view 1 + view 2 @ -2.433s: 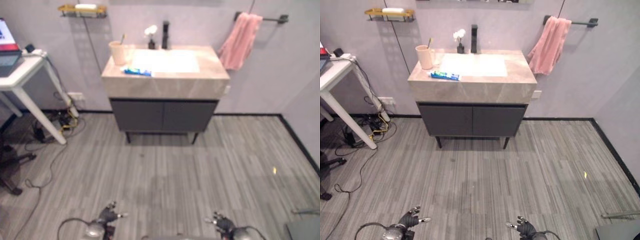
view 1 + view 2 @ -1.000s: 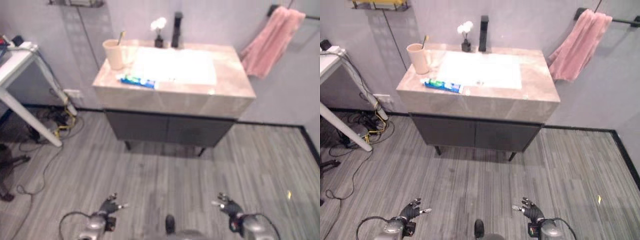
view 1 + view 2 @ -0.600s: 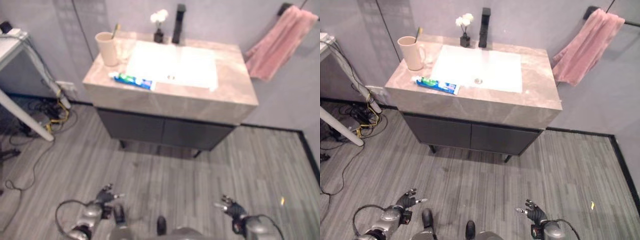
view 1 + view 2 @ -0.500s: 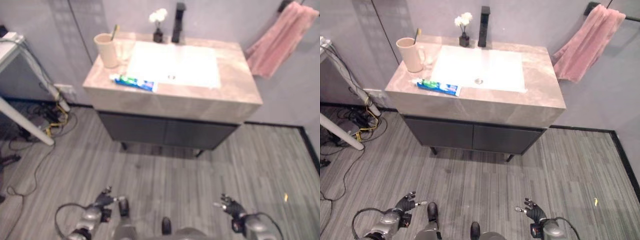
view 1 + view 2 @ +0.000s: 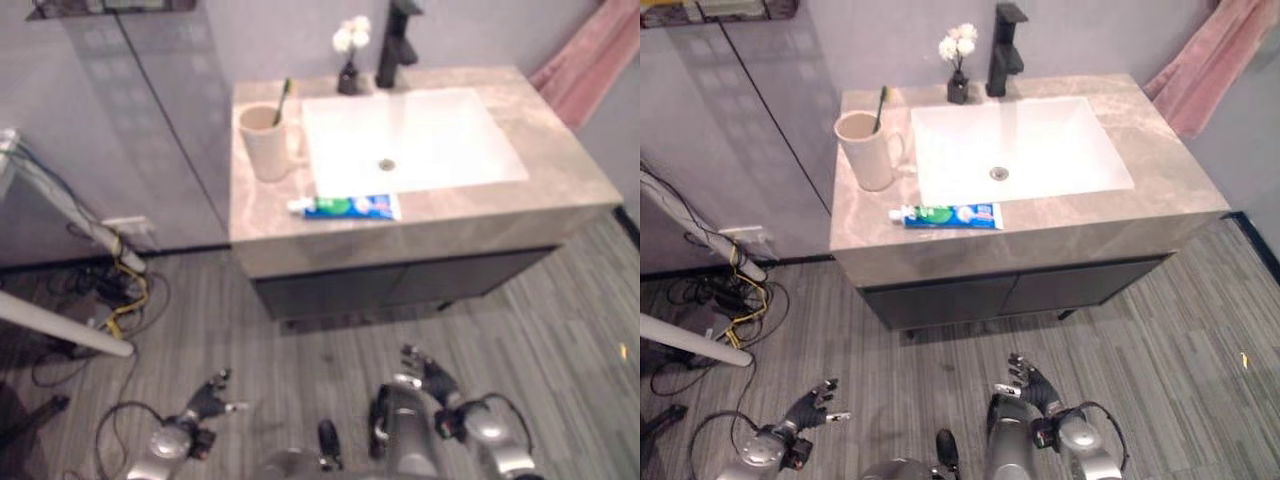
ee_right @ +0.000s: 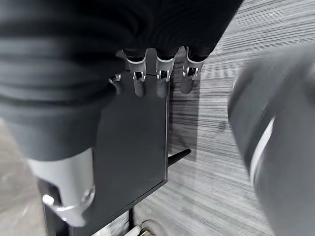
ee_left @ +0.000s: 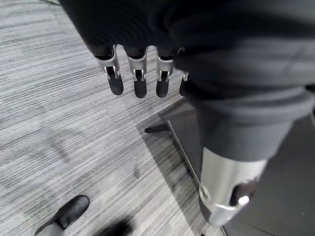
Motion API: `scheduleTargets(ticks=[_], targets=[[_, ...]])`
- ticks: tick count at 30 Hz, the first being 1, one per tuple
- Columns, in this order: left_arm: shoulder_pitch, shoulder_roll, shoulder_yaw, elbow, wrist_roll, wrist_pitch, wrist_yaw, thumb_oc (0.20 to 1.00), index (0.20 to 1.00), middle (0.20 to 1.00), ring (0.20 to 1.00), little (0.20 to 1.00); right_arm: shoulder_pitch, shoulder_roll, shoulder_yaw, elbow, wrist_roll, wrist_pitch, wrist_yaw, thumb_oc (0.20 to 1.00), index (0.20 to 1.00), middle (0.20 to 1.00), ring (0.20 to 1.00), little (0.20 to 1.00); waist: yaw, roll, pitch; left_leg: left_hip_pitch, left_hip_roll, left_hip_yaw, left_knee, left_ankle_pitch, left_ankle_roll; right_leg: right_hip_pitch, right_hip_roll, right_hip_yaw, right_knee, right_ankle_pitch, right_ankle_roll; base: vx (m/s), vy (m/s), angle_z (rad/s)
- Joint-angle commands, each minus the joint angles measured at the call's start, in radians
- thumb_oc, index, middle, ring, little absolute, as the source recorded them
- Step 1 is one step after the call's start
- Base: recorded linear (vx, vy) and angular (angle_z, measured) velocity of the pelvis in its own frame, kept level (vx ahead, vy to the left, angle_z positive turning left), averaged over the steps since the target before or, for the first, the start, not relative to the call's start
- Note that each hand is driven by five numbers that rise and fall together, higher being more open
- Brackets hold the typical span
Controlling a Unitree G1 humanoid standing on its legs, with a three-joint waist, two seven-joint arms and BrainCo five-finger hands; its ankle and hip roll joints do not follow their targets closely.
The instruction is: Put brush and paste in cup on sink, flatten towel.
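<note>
A beige cup (image 5: 865,150) stands at the left end of the stone sink counter (image 5: 1160,170), and a toothbrush (image 5: 880,104) stands in it. A blue and green toothpaste tube (image 5: 945,215) lies flat on the counter's front strip, before the white basin (image 5: 1015,150). A pink towel (image 5: 1205,70) hangs bunched on the wall at the far right. My left hand (image 5: 805,408) and right hand (image 5: 1032,385) hang low over the floor in front of the cabinet. Both are open with straight fingers (image 7: 138,78) and hold nothing; the right fingers (image 6: 160,78) point at the dark cabinet.
A black tap (image 5: 1005,40) and a small vase of white flowers (image 5: 958,60) stand behind the basin. A dark cabinet (image 5: 1010,295) sits under the counter. A white table leg (image 5: 690,345) and a cable tangle (image 5: 730,290) lie on the floor at the left.
The camera has moved closer and swung, so the vanity looks larger and the towel sits at the right edge. Both hands stay low, open and hold nothing.
</note>
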Motion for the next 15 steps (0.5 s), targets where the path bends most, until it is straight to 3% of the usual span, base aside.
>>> scheduleTargets(ticks=[1,4,6,8,9,10,11,12,14,15], targets=[[-0.047,-0.056,0.050,0.036,0.041,-0.016,-0.002,1.000,1.000,1.000,1.000,1.000,-0.034,-0.074,-0.001,-0.040,-0.011,-0.036,0.006,1.000,1.000,1.000,1.000,1.000,0.007,0.067,-0.004,0.131,0.151,0.100,-0.282,0.097,-0.172,0.258,0.000,0.037,-0.354,0.043,0.139,0.26,-0.119,-0.04],[-0.061,-0.069,0.054,0.047,0.047,-0.018,0.008,1.000,1.000,1.000,1.000,1.000,-0.045,-0.077,0.009,-0.052,-0.025,-0.034,0.008,1.000,1.000,1.000,1.000,1.000,0.018,0.057,-0.003,0.151,0.161,0.095,-0.244,0.067,-0.183,0.267,-0.048,0.026,-0.435,0.108,0.162,0.23,-0.166,-0.59],[-0.063,-0.073,0.062,0.047,0.039,-0.012,0.015,1.000,1.000,1.000,1.000,1.000,-0.047,-0.088,0.020,-0.087,-0.033,-0.028,0.015,1.000,1.000,1.000,1.000,1.000,0.018,0.054,0.000,0.173,0.180,0.075,-0.231,0.054,-0.195,0.265,-0.058,0.068,-0.360,0.099,0.156,0.27,-0.286,0.08],[-0.080,-0.080,0.065,0.072,0.032,-0.012,0.027,1.000,1.000,1.000,1.000,1.000,-0.059,-0.098,0.032,-0.098,-0.034,-0.029,0.017,1.000,1.000,1.000,1.000,1.000,0.016,0.043,-0.011,0.188,0.206,0.073,-0.238,0.048,-0.213,0.270,-0.032,0.113,-0.320,0.036,0.152,0.26,-0.381,0.48],[-0.081,-0.080,0.071,0.089,0.031,-0.013,0.030,1.000,1.000,1.000,1.000,1.000,-0.058,-0.100,0.037,-0.105,-0.038,-0.030,0.018,1.000,1.000,1.000,1.000,1.000,0.021,0.041,-0.024,0.205,0.229,0.074,-0.247,0.054,-0.227,0.274,-0.014,0.107,-0.309,-0.035,0.141,0.32,-0.519,0.06],[-0.078,-0.078,0.076,0.091,0.031,-0.011,0.032,1.000,1.000,1.000,1.000,1.000,-0.057,-0.112,0.044,-0.107,-0.048,-0.032,0.021,1.000,1.000,1.000,1.000,1.000,0.018,0.041,-0.031,0.223,0.263,0.072,-0.254,0.080,-0.245,0.280,0.010,0.100,-0.281,-0.076,0.127,0.37,-0.696,0.10],[-0.078,-0.070,0.076,0.102,0.034,-0.009,0.030,1.000,1.000,1.000,1.000,1.000,-0.042,-0.142,0.034,-0.134,-0.058,-0.036,0.019,1.000,1.000,1.000,1.000,1.000,0.005,0.039,-0.036,0.218,0.310,0.060,-0.230,0.144,-0.270,0.298,0.059,0.077,-0.236,-0.133,0.095,0.28,-0.572,0.12],[-0.078,-0.070,0.075,0.102,0.034,-0.009,0.030,1.000,1.000,1.000,1.000,1.000,-0.042,-0.143,0.034,-0.134,-0.058,-0.036,0.019,1.000,1.000,1.000,1.000,1.000,0.002,0.041,-0.036,0.216,0.312,0.056,-0.230,0.145,-0.271,0.299,0.060,0.073,-0.235,-0.135,0.094,0.21,-0.538,0.10],[-0.092,-0.073,0.070,0.110,0.036,-0.005,0.029,1.000,1.000,1.000,1.000,1.000,-0.028,-0.170,0.014,-0.147,-0.046,-0.045,0.011,1.000,1.000,1.000,1.000,1.000,-0.009,0.030,-0.033,0.163,0.347,0.064,-0.130,0.221,-0.285,0.335,0.082,0.042,-0.247,-0.148,0.064,0.12,-0.407,0.42],[-0.103,-0.080,0.066,0.119,0.032,-0.003,0.027,1.000,1.000,1.000,1.000,1.000,-0.031,-0.180,0.009,-0.129,-0.051,-0.044,0.006,1.000,1.000,1.000,1.000,1.000,-0.014,0.029,-0.033,0.145,0.344,0.068,-0.109,0.216,-0.280,0.348,0.084,0.026,-0.255,-0.157,0.056,0.09,-0.342,0.67]])
